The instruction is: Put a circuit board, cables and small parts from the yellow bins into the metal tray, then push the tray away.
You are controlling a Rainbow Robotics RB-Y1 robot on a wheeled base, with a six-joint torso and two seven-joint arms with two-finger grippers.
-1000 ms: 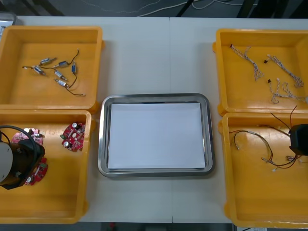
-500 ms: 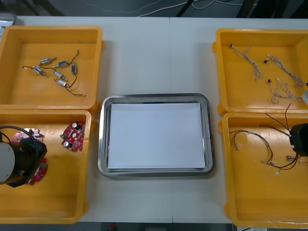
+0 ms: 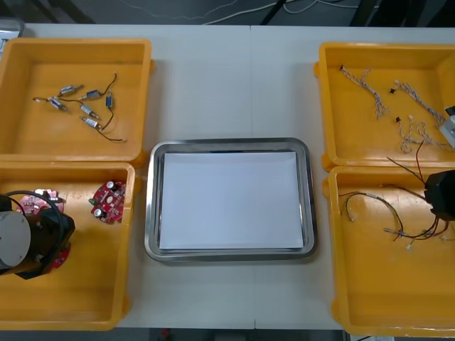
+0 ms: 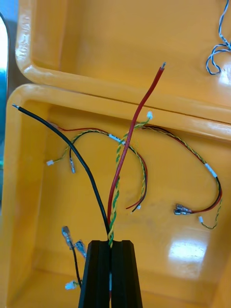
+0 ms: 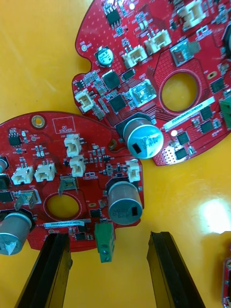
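Cables now hang lifted from the bin right of the metal tray; my right gripper is clenched on the red, black and yellow-green strands, so I judge the carry is next. Left of the tray, my left gripper has edged over a circuit board, fingers spread. Light table, dark floor beyond.

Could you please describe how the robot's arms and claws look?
Both claws have two black fingers shaped like flat, straight bars with squared tips: the left claw and the right claw. In the front view the left arm is a black housing topped by a round light grey cap, with a black cable looping beside it; the right arm shows as a black block.
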